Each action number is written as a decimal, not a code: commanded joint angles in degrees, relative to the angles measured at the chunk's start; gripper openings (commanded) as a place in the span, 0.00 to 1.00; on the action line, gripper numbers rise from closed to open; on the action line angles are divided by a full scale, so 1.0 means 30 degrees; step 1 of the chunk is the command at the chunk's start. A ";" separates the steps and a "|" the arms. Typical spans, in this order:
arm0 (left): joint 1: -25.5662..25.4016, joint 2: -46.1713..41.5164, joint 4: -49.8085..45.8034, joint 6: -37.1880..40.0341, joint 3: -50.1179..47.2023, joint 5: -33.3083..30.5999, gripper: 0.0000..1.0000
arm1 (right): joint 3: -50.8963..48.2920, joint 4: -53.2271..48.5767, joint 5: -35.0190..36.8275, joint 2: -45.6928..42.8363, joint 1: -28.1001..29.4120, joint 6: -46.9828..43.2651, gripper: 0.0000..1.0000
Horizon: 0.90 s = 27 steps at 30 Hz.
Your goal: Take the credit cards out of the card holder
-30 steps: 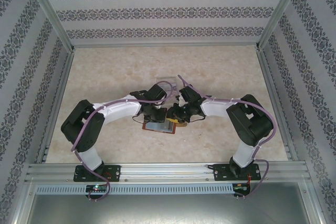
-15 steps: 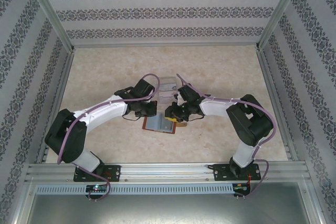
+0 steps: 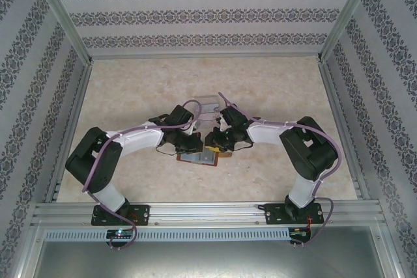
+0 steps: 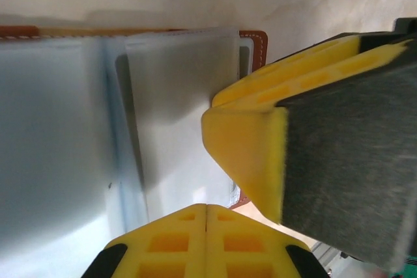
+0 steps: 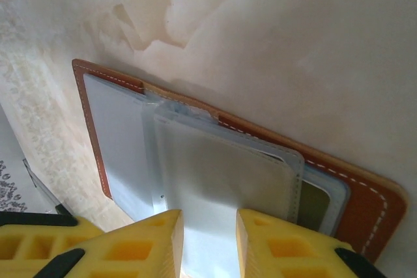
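Lab robot cell, aluminium frame (image 3: 65, 25), patterned walls (image 3: 208, 16)

Soft even light — blurry wrist close-ups

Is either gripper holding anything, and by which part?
Cannot be told. The left gripper is shut at the edge of a pale card in the card holder; a pinch isn't visible. The right gripper is open, astride the holder's edge.

The beige marbled tabletop (image 3: 130, 89) carries a small brown leather folding card holder (image 3: 199, 159), lying open and flat just toward 6 o'clock from the centre. A clear plastic box (image 3: 207, 105) sits near the holder, at its 12 o'clock.
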 commanded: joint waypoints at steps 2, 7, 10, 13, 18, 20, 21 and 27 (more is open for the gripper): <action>-0.0166 0.0708 0.1296 -0.0497 0.0015 0.1323 0.01 | -0.0272 -0.0334 0.0868 -0.1464 -0.0271 0.0263 0.29; -0.0204 0.1412 0.1020 -0.0315 0.0125 0.1011 0.02 | -0.0557 -0.0467 0.1058 -0.2105 -0.0475 0.0317 0.29; -0.0197 0.1920 0.0949 -0.0280 0.0116 0.0750 0.02 | -0.0660 -0.0456 0.1045 -0.2125 -0.0492 0.0365 0.29; -0.0196 0.2060 0.0261 -0.0021 0.0121 -0.0201 0.01 | -0.0747 -0.0413 0.0968 -0.2080 -0.0450 0.0372 0.29; -0.0170 0.1595 -0.0732 0.0298 0.0027 -0.1494 0.01 | -0.0635 -0.0518 0.0489 -0.1636 -0.0367 0.0226 0.29; -0.0167 0.1334 -0.0609 0.0085 -0.0164 -0.1686 0.01 | -0.0529 -0.0496 0.0356 -0.1302 -0.0261 0.0167 0.29; -0.0167 0.1225 -0.0498 -0.0046 -0.0258 -0.1739 0.01 | -0.0514 -0.0518 0.0338 -0.1210 -0.0188 0.0166 0.29; -0.0174 0.0838 -0.0121 -0.0466 -0.0621 -0.1794 0.01 | -0.0153 -0.0485 -0.0170 -0.0487 0.0100 -0.0030 0.29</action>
